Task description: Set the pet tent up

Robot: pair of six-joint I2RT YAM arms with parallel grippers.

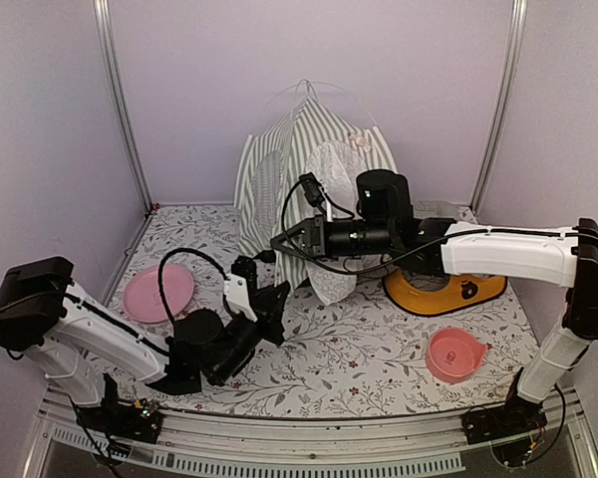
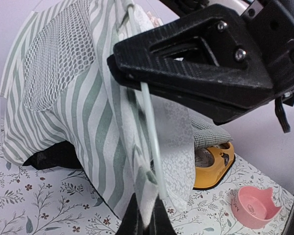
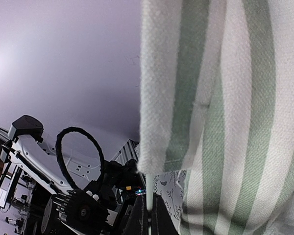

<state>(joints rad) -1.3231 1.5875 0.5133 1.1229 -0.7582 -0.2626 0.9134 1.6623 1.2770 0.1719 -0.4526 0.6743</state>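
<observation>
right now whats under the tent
A dark shape shows under the hem of the pet tent in the left wrist view; I cannot tell what it is. Striped fabric covers the rest.

The top view looks down from high behind over the whole table (image 1: 379,349). The left wrist view looks just past the left pincer (image 2: 144,215), close on the tent (image 2: 88,122), with the right pincer (image 2: 127,78) above. The right wrist view, almost against the same striped cloth, faces back toward the left arm (image 3: 34,156).
</observation>
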